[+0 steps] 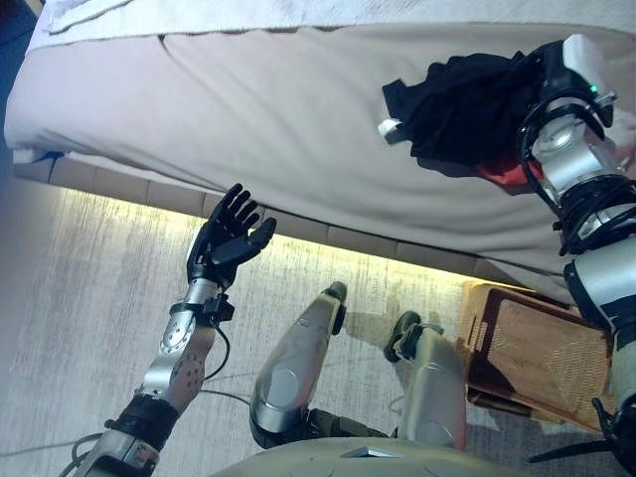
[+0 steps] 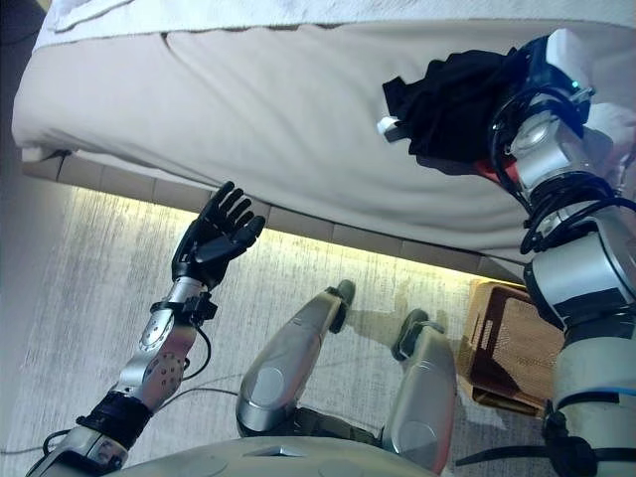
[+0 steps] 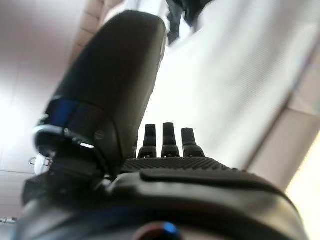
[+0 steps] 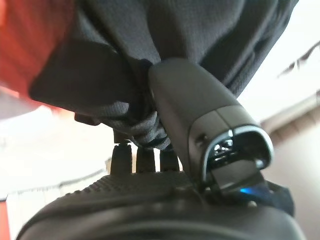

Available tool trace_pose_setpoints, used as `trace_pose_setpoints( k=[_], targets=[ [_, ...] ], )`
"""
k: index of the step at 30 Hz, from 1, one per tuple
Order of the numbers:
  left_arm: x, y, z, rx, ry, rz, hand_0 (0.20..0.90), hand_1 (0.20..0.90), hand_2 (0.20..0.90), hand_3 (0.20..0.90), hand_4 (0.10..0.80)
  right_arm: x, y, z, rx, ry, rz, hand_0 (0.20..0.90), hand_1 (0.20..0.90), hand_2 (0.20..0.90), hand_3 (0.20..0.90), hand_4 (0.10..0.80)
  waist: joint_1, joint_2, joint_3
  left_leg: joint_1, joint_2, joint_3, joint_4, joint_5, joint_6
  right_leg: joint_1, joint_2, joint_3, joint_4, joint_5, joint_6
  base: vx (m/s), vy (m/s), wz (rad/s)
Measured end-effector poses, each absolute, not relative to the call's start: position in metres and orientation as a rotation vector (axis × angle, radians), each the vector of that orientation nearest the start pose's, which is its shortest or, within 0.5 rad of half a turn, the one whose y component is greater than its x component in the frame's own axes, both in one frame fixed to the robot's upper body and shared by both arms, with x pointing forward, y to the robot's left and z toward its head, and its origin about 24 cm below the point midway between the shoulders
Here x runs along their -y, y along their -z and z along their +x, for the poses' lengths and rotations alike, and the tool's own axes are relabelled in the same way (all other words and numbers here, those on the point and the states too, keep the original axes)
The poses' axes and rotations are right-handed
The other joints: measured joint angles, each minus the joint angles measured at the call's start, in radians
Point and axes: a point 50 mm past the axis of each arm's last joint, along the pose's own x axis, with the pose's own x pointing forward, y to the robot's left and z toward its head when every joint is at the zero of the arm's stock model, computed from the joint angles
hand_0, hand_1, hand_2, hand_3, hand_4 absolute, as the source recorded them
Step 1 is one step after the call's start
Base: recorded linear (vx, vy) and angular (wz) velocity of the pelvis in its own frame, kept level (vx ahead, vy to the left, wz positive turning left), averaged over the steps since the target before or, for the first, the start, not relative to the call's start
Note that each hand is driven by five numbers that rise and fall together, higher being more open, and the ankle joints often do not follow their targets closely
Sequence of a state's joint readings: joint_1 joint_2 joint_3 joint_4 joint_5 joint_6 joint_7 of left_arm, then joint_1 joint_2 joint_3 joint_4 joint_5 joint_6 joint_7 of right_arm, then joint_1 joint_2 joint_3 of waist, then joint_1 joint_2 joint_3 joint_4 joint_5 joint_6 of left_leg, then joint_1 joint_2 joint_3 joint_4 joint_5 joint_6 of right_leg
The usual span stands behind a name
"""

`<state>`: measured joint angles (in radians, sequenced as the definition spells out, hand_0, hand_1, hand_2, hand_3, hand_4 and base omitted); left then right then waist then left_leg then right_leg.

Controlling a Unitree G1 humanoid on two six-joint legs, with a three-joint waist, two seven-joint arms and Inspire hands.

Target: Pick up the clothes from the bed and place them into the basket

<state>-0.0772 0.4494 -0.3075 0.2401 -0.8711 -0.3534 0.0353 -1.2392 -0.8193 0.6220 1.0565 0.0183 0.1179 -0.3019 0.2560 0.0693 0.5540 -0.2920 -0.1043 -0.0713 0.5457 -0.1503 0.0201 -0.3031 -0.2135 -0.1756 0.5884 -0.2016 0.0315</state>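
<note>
A black garment [image 1: 457, 109] lies bunched on the beige bed [image 1: 248, 109] at the right, with a bit of red cloth [image 1: 507, 175] under it. My right hand [image 4: 195, 107] is buried in the black garment [image 4: 190, 45], with thumb and fingers pinching a fold of it. My left hand [image 1: 227, 238] hangs open over the floor, just off the bed's near edge, holding nothing. The wicker basket [image 1: 537, 358] stands on the floor at the lower right, below the bed's edge.
A white towel or sheet [image 1: 119, 12] lies along the bed's far side. A lit strip runs under the bed frame [image 1: 328, 238]. Pale carpet [image 1: 70, 298] covers the floor to the left.
</note>
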Motion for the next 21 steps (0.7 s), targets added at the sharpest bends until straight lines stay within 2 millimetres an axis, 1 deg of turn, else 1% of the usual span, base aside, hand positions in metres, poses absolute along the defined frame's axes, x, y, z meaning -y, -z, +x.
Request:
trace_pose_setpoints(
  k=[2, 3, 4, 5, 7, 9, 10, 12, 13, 15, 18, 19, 20, 21],
  targets=[
    [-0.202, -0.027, 0.259, 0.010, 0.004, -0.375, 0.900, 0.900, 0.900, 0.900, 0.800, 0.305, -0.283, 0.387, 0.154, 0.574, -0.987, 0.300, 0.300, 0.300, 0.200, 0.100, -0.015, -0.032, -0.011, 0.089, 0.013, 0.012, -0.108, 0.032, -0.002, 0.076, 0.019, 0.004, -0.106, 0.039, 0.005, 0.151, -0.030, -0.28],
    [-0.203, -0.025, 0.260, -0.007, -0.007, -0.374, 0.900, 0.900, 0.900, 0.900, 0.800, 0.309, -0.290, 0.383, 0.183, 0.581, -0.970, 0.300, 0.300, 0.300, 0.200, 0.100, -0.022, -0.049, -0.019, 0.129, 0.020, 0.018, -0.154, 0.048, -0.008, 0.111, 0.029, 0.007, -0.150, 0.054, 0.009, 0.123, -0.028, -0.26],
    [-0.203, -0.023, 0.260, -0.024, -0.015, -0.374, 0.900, 0.900, 0.900, 0.900, 0.800, 0.312, -0.296, 0.380, 0.204, 0.590, -0.937, 0.300, 0.300, 0.300, 0.200, 0.100, -0.032, -0.059, -0.022, 0.172, 0.024, 0.019, -0.200, 0.064, -0.008, 0.153, 0.038, 0.005, -0.193, 0.073, 0.012, 0.139, -0.026, -0.22],
    [-0.204, -0.019, 0.257, -0.043, -0.026, -0.371, 0.900, 0.900, 0.900, 0.900, 0.800, 0.315, -0.300, 0.378, 0.220, 0.603, -0.907, 0.300, 0.300, 0.300, 0.200, 0.100, -0.042, -0.080, -0.051, 0.196, 0.031, 0.022, -0.244, 0.075, -0.016, 0.174, 0.041, 0.005, -0.240, 0.085, 0.013, 0.111, -0.013, -0.18],
    [-0.205, -0.014, 0.257, -0.062, -0.035, -0.367, 0.900, 0.900, 0.900, 0.900, 0.800, 0.326, -0.311, 0.371, 0.245, 0.636, -0.867, 0.300, 0.300, 0.300, 0.200, 0.100, -0.064, -0.116, -0.110, 0.220, 0.041, 0.035, -0.310, 0.097, -0.018, 0.193, 0.059, 0.010, -0.305, 0.109, 0.014, 0.109, -0.002, -0.22],
    [-0.205, -0.010, 0.260, -0.090, -0.042, -0.360, 0.900, 0.900, 0.900, 0.900, 0.800, 0.335, -0.324, 0.362, 0.269, 0.668, -0.847, 0.300, 0.300, 0.300, 0.200, 0.100, -0.076, -0.120, -0.113, 0.293, 0.054, 0.048, -0.366, 0.114, -0.025, 0.265, 0.083, 0.020, -0.383, 0.146, 0.008, 0.078, -0.010, -0.30],
    [-0.205, -0.007, 0.259, -0.103, -0.047, -0.346, 0.900, 0.900, 0.900, 0.900, 0.800, 0.339, -0.327, 0.359, 0.274, 0.672, -0.850, 0.300, 0.300, 0.300, 0.200, 0.100, -0.091, -0.125, -0.129, 0.314, 0.055, 0.051, -0.386, 0.115, -0.026, 0.292, 0.085, 0.026, -0.421, 0.153, 0.011, 0.052, -0.017, -0.24],
    [-0.205, 0.002, 0.256, -0.137, -0.057, -0.339, 0.900, 0.900, 0.900, 0.900, 0.800, 0.347, -0.333, 0.353, 0.279, 0.688, -0.860, 0.300, 0.300, 0.300, 0.200, 0.100, -0.114, -0.126, -0.187, 0.323, 0.059, 0.063, -0.425, 0.117, -0.025, 0.305, 0.090, 0.030, -0.472, 0.169, 0.019, 0.037, -0.014, -0.18],
    [-0.205, 0.005, 0.256, -0.147, -0.061, -0.332, 0.900, 0.900, 0.900, 0.900, 0.800, 0.351, -0.336, 0.349, 0.282, 0.701, -0.864, 0.300, 0.300, 0.300, 0.200, 0.100, -0.126, -0.126, -0.201, 0.341, 0.062, 0.073, -0.444, 0.120, -0.025, 0.321, 0.095, 0.041, -0.502, 0.185, 0.018, 0.030, -0.015, -0.33],
    [-0.206, 0.012, 0.254, -0.173, -0.075, -0.326, 0.900, 0.900, 0.900, 0.900, 0.800, 0.359, -0.340, 0.342, 0.284, 0.719, -0.845, 0.300, 0.300, 0.300, 0.200, 0.100, -0.153, -0.129, -0.206, 0.395, 0.070, 0.100, -0.479, 0.122, -0.027, 0.381, 0.109, 0.061, -0.574, 0.215, 0.012, 0.026, -0.011, -0.39],
    [-0.207, 0.023, 0.250, -0.214, -0.098, -0.330, 0.900, 0.900, 0.900, 0.900, 0.800, 0.368, -0.342, 0.336, 0.280, 0.741, -0.832, 0.300, 0.300, 0.300, 0.200, 0.100, -0.194, -0.131, -0.254, 0.407, 0.071, 0.122, -0.515, 0.122, -0.027, 0.391, 0.121, 0.084, -0.631, 0.236, 0.016, 0.012, -0.015, -0.26],
    [-0.208, 0.026, 0.248, -0.226, -0.108, -0.332, 0.900, 0.900, 0.900, 0.900, 0.800, 0.370, -0.342, 0.334, 0.277, 0.746, -0.836, 0.300, 0.300, 0.300, 0.200, 0.100, -0.207, -0.132, -0.257, 0.417, 0.073, 0.132, -0.516, 0.122, -0.027, 0.413, 0.122, 0.090, -0.662, 0.258, 0.009, 0.007, -0.021, -0.43],
    [-0.207, 0.031, 0.246, -0.246, -0.115, -0.337, 0.900, 0.900, 0.900, 0.900, 0.800, 0.375, -0.338, 0.330, 0.271, 0.753, -0.832, 0.300, 0.300, 0.300, 0.200, 0.100, -0.212, -0.133, -0.257, 0.429, 0.076, 0.150, -0.502, 0.122, -0.028, 0.430, 0.123, 0.105, -0.680, 0.279, -0.005, 0.000, -0.020, -0.40],
    [-0.206, 0.035, 0.245, -0.262, -0.117, -0.339, 0.900, 0.900, 0.900, 0.900, 0.800, 0.377, -0.333, 0.330, 0.258, 0.754, -0.830, 0.300, 0.300, 0.300, 0.200, 0.100, -0.220, -0.146, -0.260, 0.396, 0.070, 0.156, -0.441, 0.108, -0.031, 0.436, 0.105, 0.115, -0.679, 0.286, -0.015, -0.013, -0.027, -0.38]
  ],
)
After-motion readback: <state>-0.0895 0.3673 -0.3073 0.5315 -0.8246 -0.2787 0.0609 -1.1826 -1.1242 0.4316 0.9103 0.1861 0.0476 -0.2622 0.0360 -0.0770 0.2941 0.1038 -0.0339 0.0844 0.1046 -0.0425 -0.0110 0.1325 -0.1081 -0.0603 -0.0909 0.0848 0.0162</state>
